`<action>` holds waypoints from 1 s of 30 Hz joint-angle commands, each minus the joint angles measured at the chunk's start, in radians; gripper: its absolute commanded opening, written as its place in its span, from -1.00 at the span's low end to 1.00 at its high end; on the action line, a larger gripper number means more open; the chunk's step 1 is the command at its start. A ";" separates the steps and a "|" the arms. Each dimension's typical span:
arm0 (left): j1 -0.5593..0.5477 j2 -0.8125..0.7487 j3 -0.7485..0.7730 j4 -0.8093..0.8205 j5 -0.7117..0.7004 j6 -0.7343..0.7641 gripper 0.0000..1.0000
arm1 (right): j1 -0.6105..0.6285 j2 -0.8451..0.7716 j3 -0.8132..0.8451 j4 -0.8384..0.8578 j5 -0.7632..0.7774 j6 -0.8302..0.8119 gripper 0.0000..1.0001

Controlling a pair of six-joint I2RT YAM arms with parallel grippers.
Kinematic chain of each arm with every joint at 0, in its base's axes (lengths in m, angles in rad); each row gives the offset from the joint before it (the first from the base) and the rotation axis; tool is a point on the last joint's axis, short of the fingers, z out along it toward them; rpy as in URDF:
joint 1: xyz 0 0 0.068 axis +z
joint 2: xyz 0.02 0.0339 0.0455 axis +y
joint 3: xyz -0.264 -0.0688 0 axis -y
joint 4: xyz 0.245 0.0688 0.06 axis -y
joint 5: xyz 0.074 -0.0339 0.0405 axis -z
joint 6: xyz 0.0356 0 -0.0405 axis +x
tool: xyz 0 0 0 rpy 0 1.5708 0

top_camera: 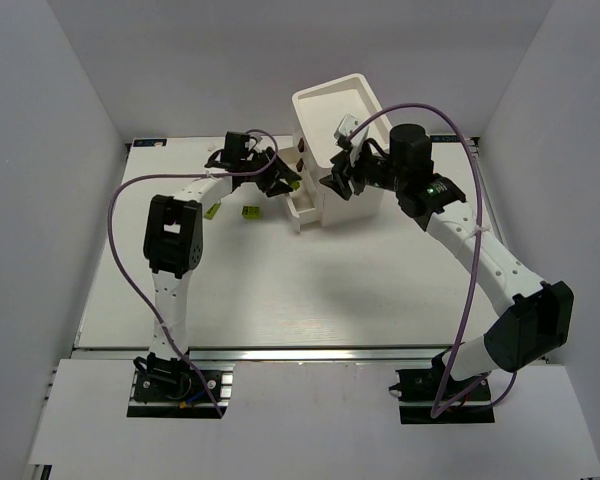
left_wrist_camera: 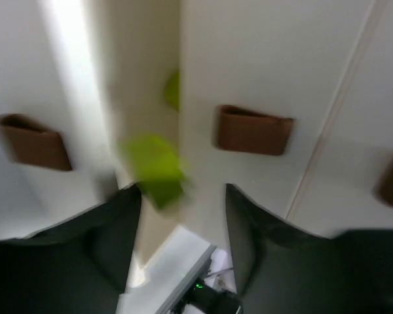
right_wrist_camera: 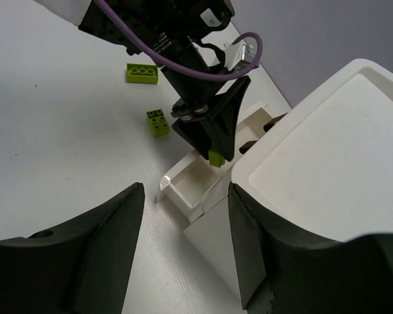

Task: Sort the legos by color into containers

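Yellow-green lego (right_wrist_camera: pixel 215 157) at the left tool (left_wrist_camera: pixel 182 191), jaws parted — right tool (right_wrist_camera: pixel 185 195) wide, empty.

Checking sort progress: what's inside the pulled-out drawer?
The drawer holds a yellow-green brick, partly hidden by the cabinet's edge. Another yellow-green brick sits at the tips of the left hand, just above it. The rear, under the cabinet and the hand, is hidden.

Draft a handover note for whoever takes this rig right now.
Left gripper: jaws apart, yellow-green brick at its tips over the open drawer; unclear whether it is held.
Right gripper: open, empty, beside the cabinet.
Done: one yellow-green brick in the drawer.
Left: two more yellow-green bricks on the table.
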 commanded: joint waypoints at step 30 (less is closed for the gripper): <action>0.010 -0.159 -0.022 -0.636 -0.608 -0.079 0.84 | -0.014 -0.014 -0.032 0.040 -0.026 0.013 0.20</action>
